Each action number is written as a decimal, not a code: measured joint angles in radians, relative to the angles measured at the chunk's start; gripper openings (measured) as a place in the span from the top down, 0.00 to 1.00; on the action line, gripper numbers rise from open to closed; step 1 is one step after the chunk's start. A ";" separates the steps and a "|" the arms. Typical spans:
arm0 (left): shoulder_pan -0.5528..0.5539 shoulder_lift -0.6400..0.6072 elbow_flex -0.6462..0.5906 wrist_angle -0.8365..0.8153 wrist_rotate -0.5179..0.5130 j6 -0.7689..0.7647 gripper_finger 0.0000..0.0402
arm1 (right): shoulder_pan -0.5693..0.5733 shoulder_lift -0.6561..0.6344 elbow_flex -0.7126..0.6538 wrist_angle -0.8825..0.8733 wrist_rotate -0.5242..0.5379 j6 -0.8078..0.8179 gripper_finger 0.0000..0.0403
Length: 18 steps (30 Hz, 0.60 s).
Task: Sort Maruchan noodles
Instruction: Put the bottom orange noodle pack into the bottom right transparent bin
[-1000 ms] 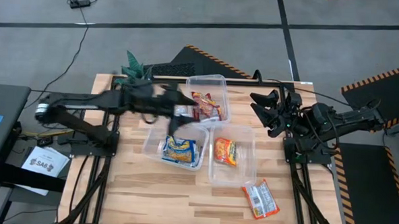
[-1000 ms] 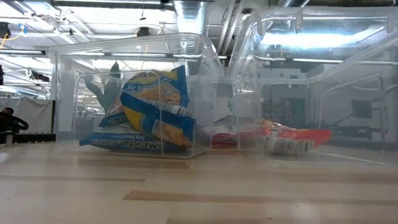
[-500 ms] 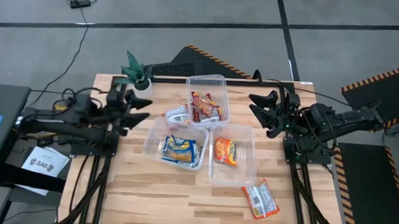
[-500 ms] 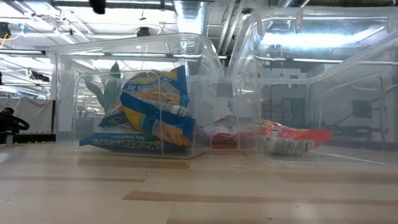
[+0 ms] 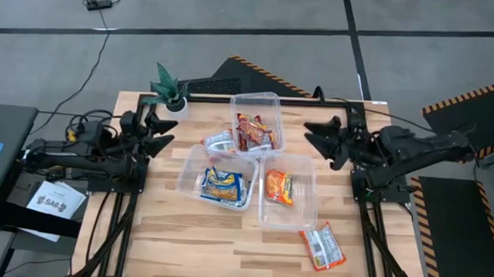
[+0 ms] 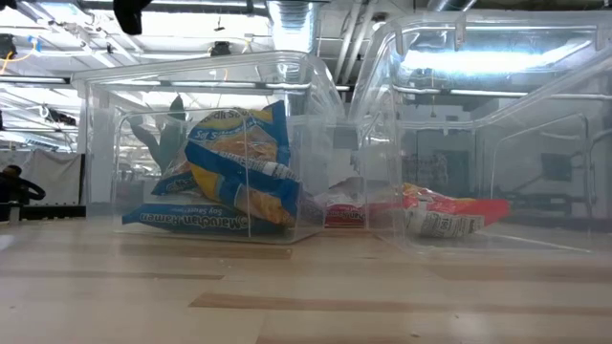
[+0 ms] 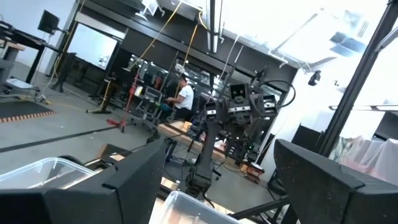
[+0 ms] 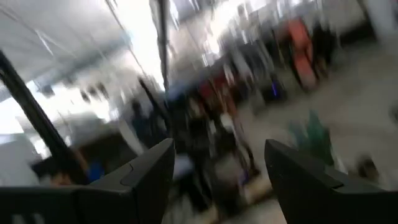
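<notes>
Three clear bins hold packets: red ones in the far bin (image 5: 256, 122), blue-white-yellow ones in the near-left bin (image 5: 220, 183), and an orange one in the near-right bin (image 5: 285, 189). A blue-white packet (image 5: 217, 141) lies between the far and near-left bins. A red-white packet (image 5: 322, 246) lies flat on the table near its near-right corner. My left gripper (image 5: 165, 131) is open, raised at the table's left side, well clear of the bins. My right gripper (image 5: 310, 137) is open, raised to the right of the far bin. In the low view, blue-yellow packets (image 6: 229, 167) lean inside their bin.
A small green plant in a white pot (image 5: 170, 92) stands at the table's far-left corner, near my left gripper. The bins fill the table's middle. Bare wood (image 5: 192, 245) shows along the near edge. A person works far off in the room in the left wrist view.
My left arm has drawn back quickly from above the far and near-left bins toward the table's left edge, with its fingers open. The packets and bins lie as before.
</notes>
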 joint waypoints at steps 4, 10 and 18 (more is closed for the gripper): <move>0.000 0.000 0.000 -0.001 0.000 -0.001 0.28 | 0.068 0.016 0.173 -0.523 -0.134 0.270 0.33; 0.000 0.000 0.000 -0.001 0.000 -0.001 0.28 | 0.308 0.080 0.260 -0.938 -0.345 0.742 0.33; 0.000 0.000 0.000 -0.001 0.000 -0.001 0.28 | 0.669 0.291 0.258 -1.357 -0.326 1.308 0.33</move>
